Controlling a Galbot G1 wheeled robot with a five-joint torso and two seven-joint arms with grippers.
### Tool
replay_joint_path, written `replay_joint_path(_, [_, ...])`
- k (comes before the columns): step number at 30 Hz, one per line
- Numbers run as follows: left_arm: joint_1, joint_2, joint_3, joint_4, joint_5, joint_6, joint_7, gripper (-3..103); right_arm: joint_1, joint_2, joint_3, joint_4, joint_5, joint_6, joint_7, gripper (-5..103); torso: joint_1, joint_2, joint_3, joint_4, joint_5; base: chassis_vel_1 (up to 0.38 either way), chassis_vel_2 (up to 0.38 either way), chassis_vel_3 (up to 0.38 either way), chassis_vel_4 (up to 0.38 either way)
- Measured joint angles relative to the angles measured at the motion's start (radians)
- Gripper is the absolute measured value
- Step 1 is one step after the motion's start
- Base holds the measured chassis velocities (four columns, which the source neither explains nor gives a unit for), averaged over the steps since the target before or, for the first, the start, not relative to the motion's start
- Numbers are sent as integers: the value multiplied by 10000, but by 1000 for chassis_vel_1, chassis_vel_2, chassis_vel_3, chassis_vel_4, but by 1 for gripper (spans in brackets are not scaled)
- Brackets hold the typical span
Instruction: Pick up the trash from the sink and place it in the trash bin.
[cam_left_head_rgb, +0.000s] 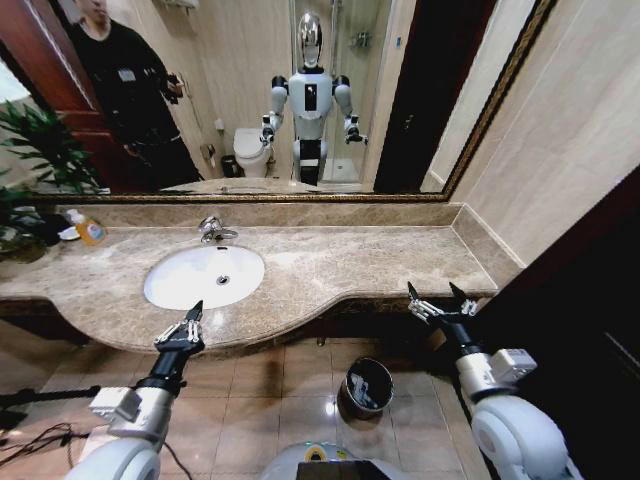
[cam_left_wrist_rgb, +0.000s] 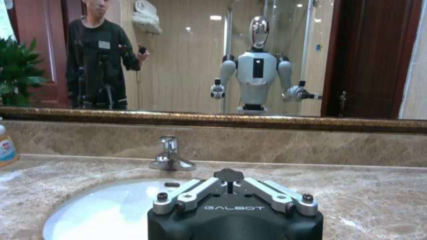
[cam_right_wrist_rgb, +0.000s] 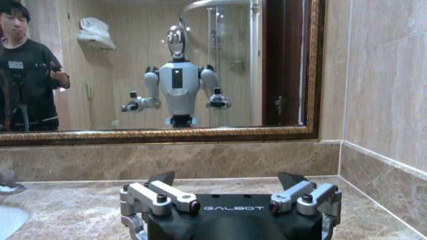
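I'm facing a beige-brown marble counter (cam_left_head_rgb: 330, 265) under one wide gold-framed mirror (cam_left_head_rgb: 300, 95), with one orange-yellow bottle (cam_left_head_rgb: 88, 230) near the counter's back-left corner and the one white oval sink (cam_left_head_rgb: 190, 285) left of centre, one chrome faucet (cam_left_head_rgb: 212, 230) at its back rim; I see no trash in the basin. My left gripper (cam_left_head_rgb: 193, 312) hovers at the counter's front edge just before the sink with fingers together, one round dark trash bin (cam_left_head_rgb: 366, 386) stands on the floor below the front edge, and my right gripper (cam_left_head_rgb: 433, 294) hangs spread apart off the front-right corner.
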Motion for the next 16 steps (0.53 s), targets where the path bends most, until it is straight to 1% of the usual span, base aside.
replay_joint_path(16, [0, 0, 0, 0, 0, 0, 0, 0, 18, 4, -6, -43, -13, 0, 1, 100, 0, 0, 0, 0, 0, 0, 0, 0, 0])
